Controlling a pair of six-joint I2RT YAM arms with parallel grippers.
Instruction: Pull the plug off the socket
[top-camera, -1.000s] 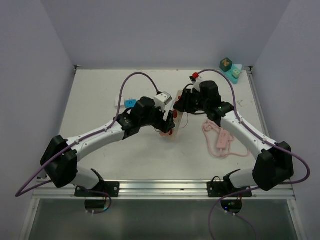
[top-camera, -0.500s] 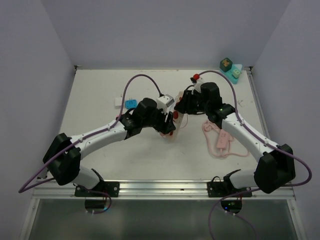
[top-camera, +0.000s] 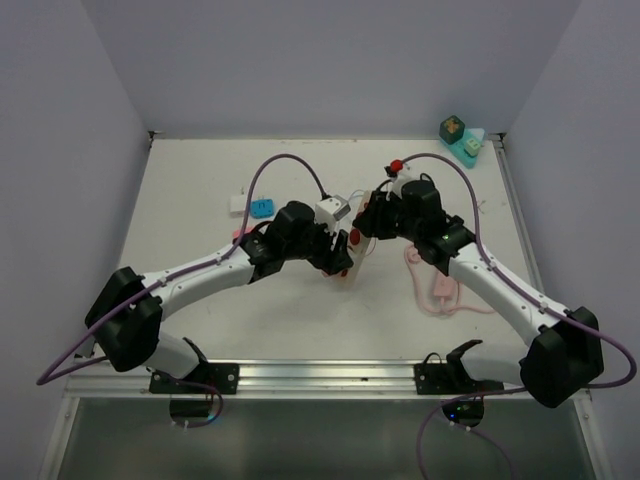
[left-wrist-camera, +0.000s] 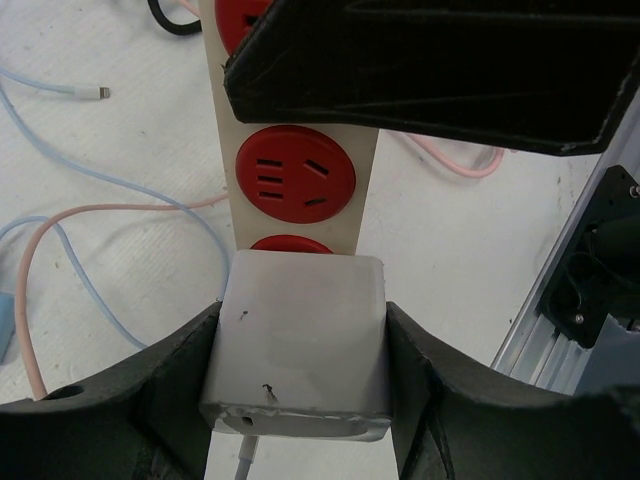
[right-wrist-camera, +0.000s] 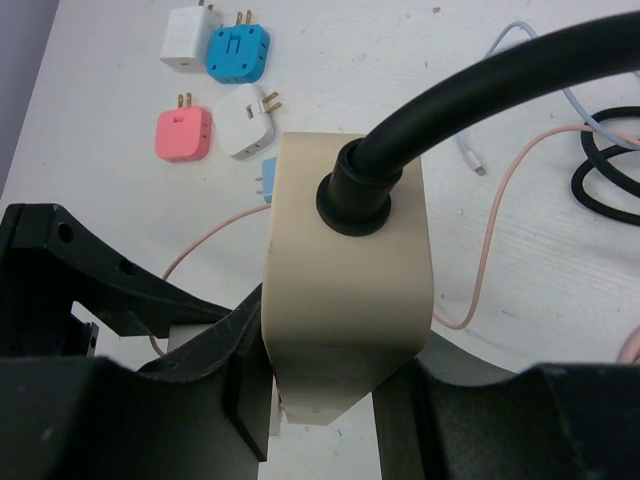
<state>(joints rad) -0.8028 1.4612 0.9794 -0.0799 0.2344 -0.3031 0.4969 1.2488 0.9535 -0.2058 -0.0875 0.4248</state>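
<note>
Lower frame of left wrist view: left gripper (left-wrist-camera: 302, 365) was closed on white cube plug (left-wrist-camera: 300, 320), fingers (left-wrist-camera: 175, 385) pressed against both its sides. Plug sat on cream power strip (left-wrist-camera: 300, 125), covering most of one red socket (left-wrist-camera: 292, 242); bare socket (left-wrist-camera: 295, 173) just above it. Right gripper (right-wrist-camera: 335, 375) was clamped on the strip's end, where black cable (right-wrist-camera: 480, 100) entered. Farther off, upper left of right wrist view: pink adapter (right-wrist-camera: 183, 133), blue adapter (right-wrist-camera: 238, 52), two white ones, loose on table (right-wrist-camera: 560, 280)
</note>
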